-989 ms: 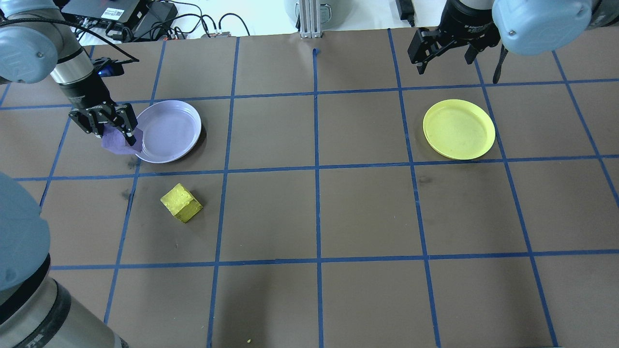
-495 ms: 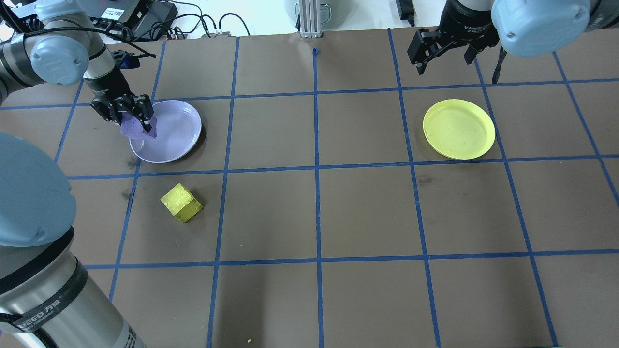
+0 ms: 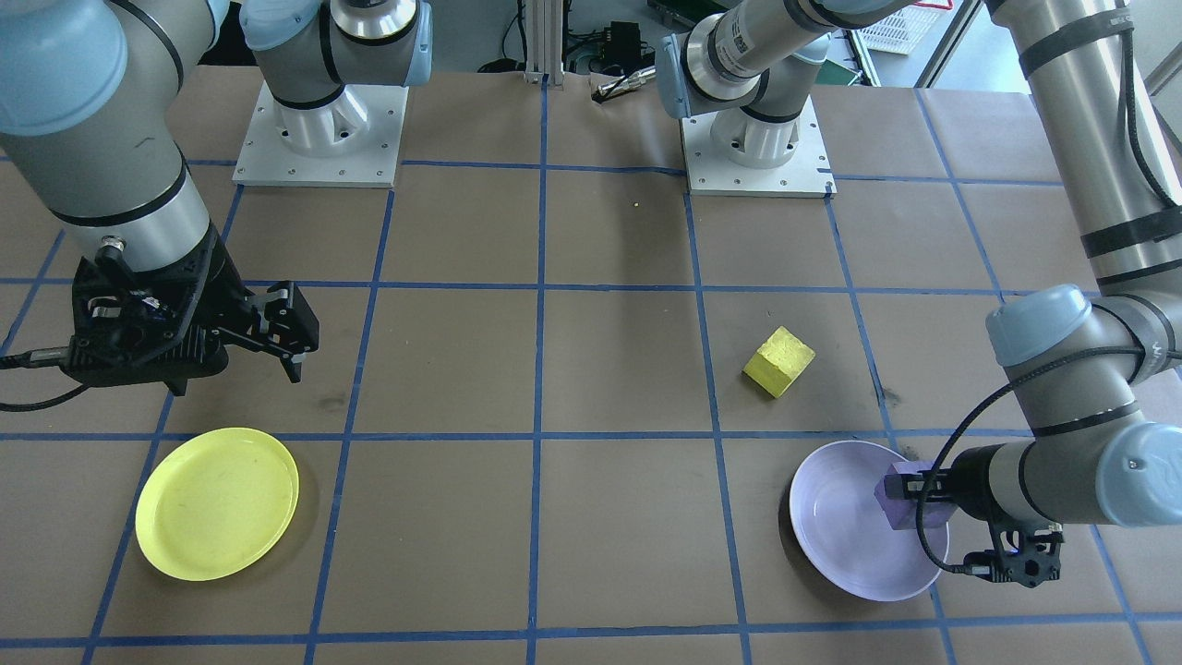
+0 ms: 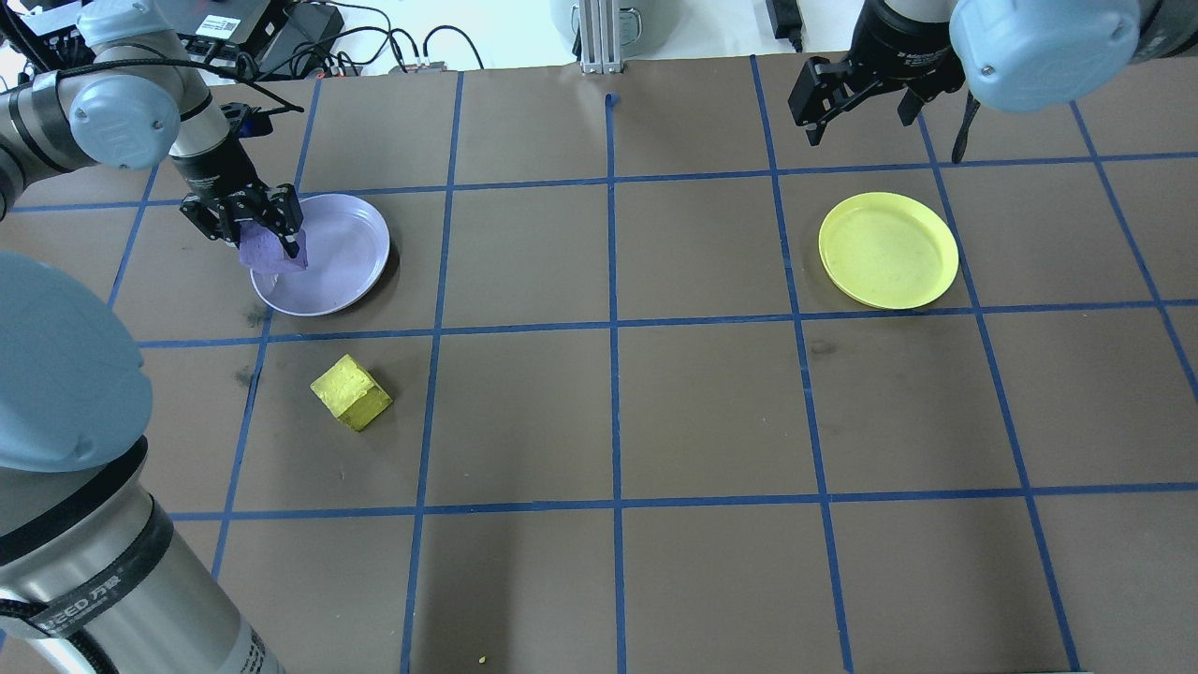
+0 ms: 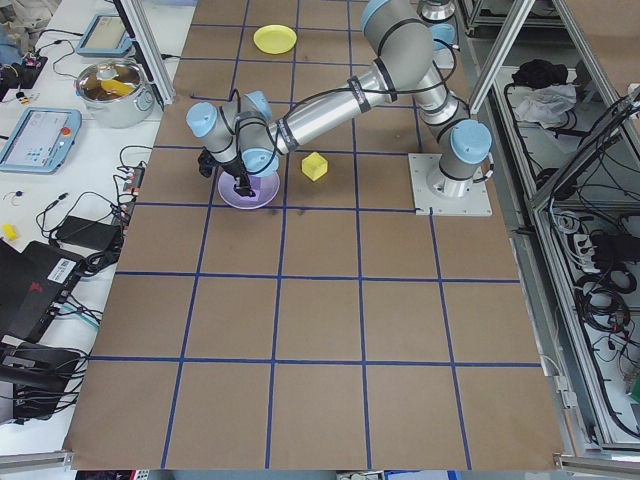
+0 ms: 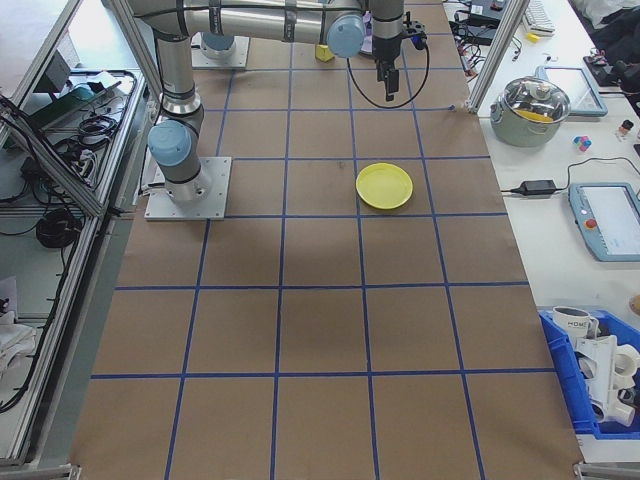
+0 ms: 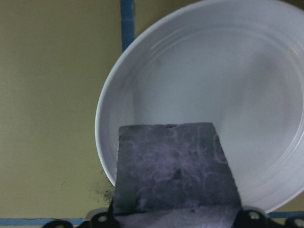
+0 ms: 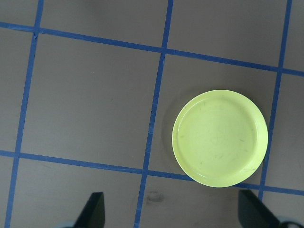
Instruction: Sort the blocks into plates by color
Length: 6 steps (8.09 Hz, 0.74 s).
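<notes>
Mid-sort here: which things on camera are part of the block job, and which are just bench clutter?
Job:
purple block, held in the left gripper over the lavender plate
yellow block, on the table
yellow plate, empty
right gripper, open

Clutter:
steel pot
tablet
power brick

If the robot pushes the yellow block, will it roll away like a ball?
Probably not. The yellow block has flat faces and sharp corners, so it should slide or tip over once, not roll. Its surface looks rough and chalky, so it likely grips the brown table rather than skidding, and may crumble a little.
</notes>
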Each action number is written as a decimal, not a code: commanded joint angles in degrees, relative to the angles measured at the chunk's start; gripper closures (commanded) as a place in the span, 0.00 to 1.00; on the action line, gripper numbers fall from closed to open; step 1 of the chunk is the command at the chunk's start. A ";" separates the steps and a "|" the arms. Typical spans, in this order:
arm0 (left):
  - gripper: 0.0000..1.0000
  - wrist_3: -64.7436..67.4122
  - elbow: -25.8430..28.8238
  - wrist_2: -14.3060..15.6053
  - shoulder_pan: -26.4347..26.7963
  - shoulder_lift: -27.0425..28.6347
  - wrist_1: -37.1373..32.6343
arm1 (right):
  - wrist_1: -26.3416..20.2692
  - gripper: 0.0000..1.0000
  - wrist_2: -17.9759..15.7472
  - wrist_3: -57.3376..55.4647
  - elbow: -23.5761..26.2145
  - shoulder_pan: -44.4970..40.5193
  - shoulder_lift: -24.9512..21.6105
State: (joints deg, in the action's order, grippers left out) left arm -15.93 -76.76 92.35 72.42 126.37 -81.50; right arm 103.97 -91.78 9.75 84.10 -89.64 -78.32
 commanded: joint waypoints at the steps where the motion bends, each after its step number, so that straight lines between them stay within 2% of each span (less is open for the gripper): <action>1: 0.15 3.63 -0.14 0.02 0.97 0.02 -0.07 | 0.00 0.00 0.03 0.00 0.01 -0.01 0.01; 4: 0.13 5.92 -0.23 0.20 3.08 -4.35 -0.94 | 0.09 0.00 0.03 0.00 0.01 0.08 0.27; 5: 0.13 7.66 -0.40 -2.24 2.82 -6.46 -1.99 | 0.00 0.00 0.11 0.00 0.01 -0.01 0.27; 6: 0.14 19.59 -1.27 -3.39 2.90 -9.27 -3.05 | 0.09 0.00 0.03 0.00 0.01 -0.01 0.27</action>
State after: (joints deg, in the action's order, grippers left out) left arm -8.64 -77.10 91.32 75.18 121.52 -82.87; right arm 104.03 -91.72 9.76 84.11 -89.63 -78.09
